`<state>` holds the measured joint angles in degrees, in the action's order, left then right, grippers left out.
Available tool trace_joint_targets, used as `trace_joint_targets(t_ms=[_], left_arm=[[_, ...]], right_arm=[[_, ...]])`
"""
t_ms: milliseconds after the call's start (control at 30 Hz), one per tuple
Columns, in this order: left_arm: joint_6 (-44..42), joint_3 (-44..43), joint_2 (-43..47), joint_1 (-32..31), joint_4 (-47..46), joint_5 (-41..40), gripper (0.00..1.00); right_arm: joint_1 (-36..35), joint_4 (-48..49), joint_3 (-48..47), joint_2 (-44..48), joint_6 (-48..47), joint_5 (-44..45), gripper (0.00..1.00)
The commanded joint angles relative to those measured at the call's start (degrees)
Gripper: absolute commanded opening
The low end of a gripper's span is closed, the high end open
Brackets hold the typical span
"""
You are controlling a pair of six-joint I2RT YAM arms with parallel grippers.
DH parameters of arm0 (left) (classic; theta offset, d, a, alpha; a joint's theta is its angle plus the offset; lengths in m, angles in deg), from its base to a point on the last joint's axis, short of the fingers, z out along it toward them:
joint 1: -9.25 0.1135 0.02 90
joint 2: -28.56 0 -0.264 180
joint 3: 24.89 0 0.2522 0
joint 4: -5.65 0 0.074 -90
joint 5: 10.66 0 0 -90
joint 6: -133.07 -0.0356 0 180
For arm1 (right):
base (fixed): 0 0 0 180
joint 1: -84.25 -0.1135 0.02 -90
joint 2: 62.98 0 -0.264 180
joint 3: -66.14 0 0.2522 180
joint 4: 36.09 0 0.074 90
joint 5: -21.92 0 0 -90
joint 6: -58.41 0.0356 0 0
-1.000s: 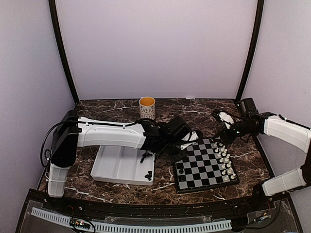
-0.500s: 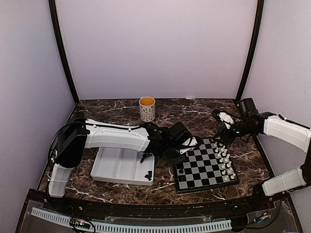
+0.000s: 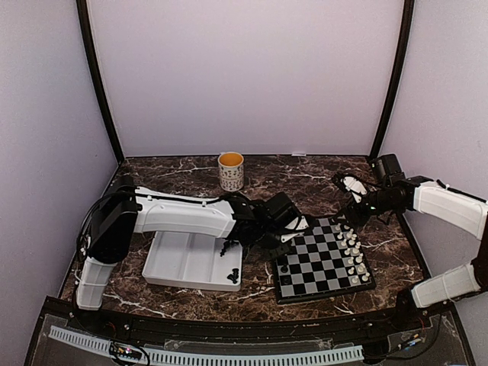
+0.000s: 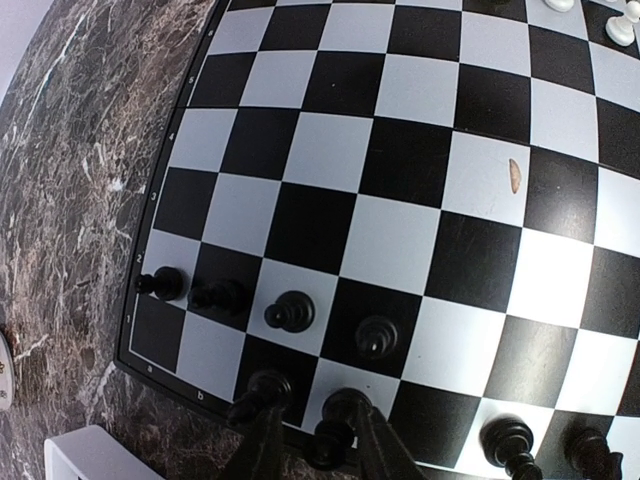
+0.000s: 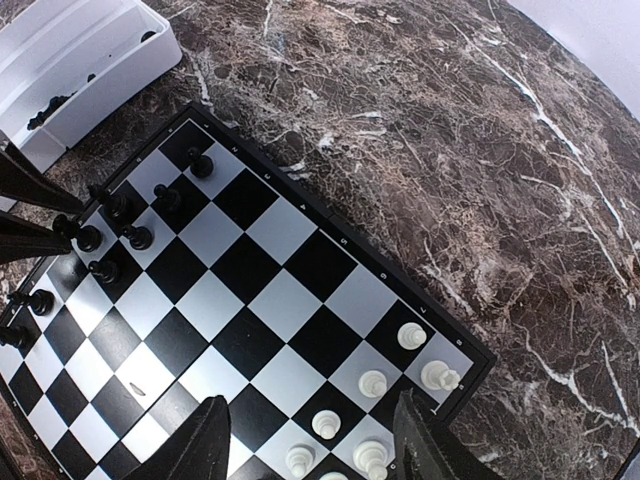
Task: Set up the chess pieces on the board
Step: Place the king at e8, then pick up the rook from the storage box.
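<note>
The left tool (image 4: pixel 316 440) stands narrowly apart around a black piece (image 4: pixel 325 450), apparently leaving it on the board (image 4: pixel 400 230) back row, while the right tool (image 5: pixel 311 425) hangs wide apart, empty

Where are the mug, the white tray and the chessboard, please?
mug (image 3: pixel 231 172): top external view, its outer wall.
white tray (image 3: pixel 183 263): top external view, bare floor.
chessboard (image 3: pixel 316 263): top external view, bare middle squares.

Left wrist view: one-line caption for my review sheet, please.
Left gripper straddles a black chess piece at the edge of the board, a row of black pawns standing just beyond.
</note>
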<state>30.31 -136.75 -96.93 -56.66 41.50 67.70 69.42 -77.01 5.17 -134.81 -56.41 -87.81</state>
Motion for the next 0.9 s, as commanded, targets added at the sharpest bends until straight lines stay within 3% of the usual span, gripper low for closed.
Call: trace_joint_targets(t_ms=[0, 300, 500, 667, 867], left_arm=[[0.45, -1.47, 0.18, -0.27, 2.23, -0.04, 0.29], [1.12, -2.07, 3.97, -0.27, 2.92, 2.55, 0.31], [1.92, 0.92, 12.38, 0.22, 2.03, 4.19, 0.31], [8.39, 6.01, 18.90, 6.21, 2.98, 5.46, 0.32], [15.30, 8.67, 18.55, 15.97, 8.86, 10.48, 0.24]], right_arm=[[0.33, 0.79, 0.09, -0.58, -0.32, -0.93, 0.58], [0.35, 0.76, 0.09, -0.58, -0.36, -1.03, 0.58], [0.33, 0.62, 0.00, -0.68, -0.32, -1.20, 0.59], [0.35, 0.67, 0.00, -0.80, -0.33, -1.27, 0.59], [0.33, 0.54, -0.17, -1.53, -0.41, -1.46, 0.59]])
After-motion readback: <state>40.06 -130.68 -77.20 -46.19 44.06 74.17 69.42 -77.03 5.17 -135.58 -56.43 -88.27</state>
